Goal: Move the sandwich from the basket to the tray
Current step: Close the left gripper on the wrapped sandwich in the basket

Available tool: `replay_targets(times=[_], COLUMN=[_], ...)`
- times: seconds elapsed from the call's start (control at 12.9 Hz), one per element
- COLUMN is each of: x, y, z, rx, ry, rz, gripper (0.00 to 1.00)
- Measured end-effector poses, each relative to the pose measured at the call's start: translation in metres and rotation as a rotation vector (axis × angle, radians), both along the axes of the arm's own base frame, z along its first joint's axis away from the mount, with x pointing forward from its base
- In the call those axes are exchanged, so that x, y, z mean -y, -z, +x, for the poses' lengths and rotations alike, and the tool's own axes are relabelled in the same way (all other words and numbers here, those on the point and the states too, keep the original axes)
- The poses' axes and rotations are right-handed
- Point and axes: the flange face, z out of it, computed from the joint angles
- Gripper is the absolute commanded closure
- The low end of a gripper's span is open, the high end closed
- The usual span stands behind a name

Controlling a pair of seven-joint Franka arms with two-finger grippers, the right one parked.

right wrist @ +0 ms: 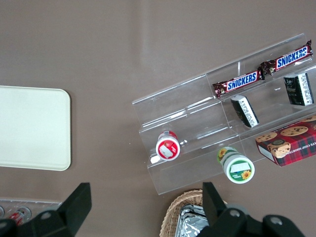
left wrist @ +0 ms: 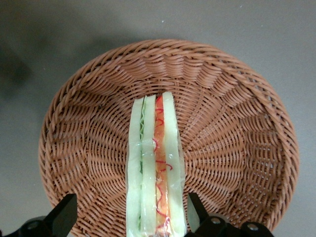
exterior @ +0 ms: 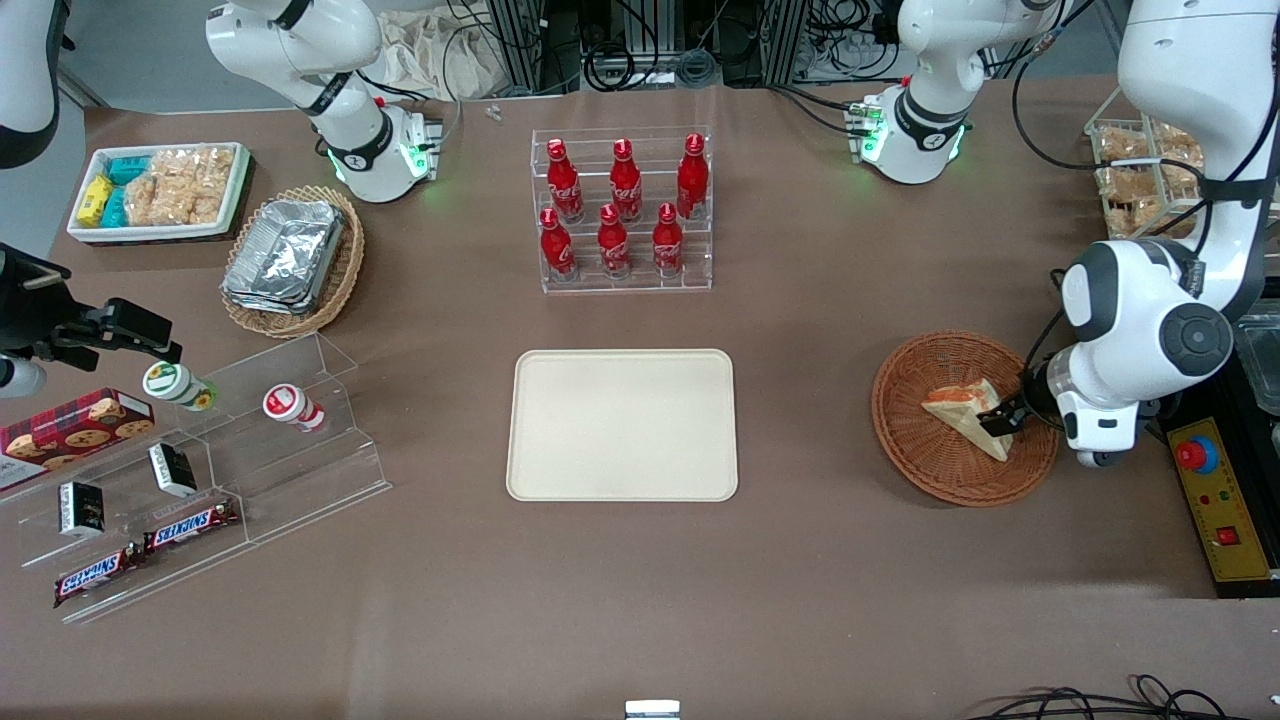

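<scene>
Jaws of our gripper point(left wrist: 129, 217) stand apart, straddling the sandwich point(left wrist: 155, 168) — on edge (filling facing up) in the basket point(left wrist: 232, 143); one finger point(left wrist: 61, 213) stays clear, the tray point(exterior: 622, 424) well apart.

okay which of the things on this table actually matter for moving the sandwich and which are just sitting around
Part of the job:
sandwich, lying in the basket
tray, nothing on it
gripper, open, fingers either side of the sandwich in the basket

Just lying about:
red bottles in a clear rack
foil containers
Snickers bars
cookie box
</scene>
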Motion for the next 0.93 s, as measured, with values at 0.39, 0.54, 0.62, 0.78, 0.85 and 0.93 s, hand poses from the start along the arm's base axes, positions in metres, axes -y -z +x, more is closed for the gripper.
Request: replay_targets(times=[0.39,0.54,0.62,0.78,0.85,0.93], x=[0.003,0.004,0.004,0.004,0.004,0.005], y=[0.024,0.033,0.035,0.037,0.038,0.039], z=[-0.014,-0.019,-0.02,-0.021,-0.021,-0.022], rx=[0.029,0.033,0.032,0.031,0.031,0.032], ry=[-0.015,-0.029,-0.031,-0.037,-0.044,-0.048], rz=[-0.017,-0.029,-0.031,-0.037,-0.042,-0.046], gripper=[0.0,0.01,0.1,0.23,0.45,0.77])
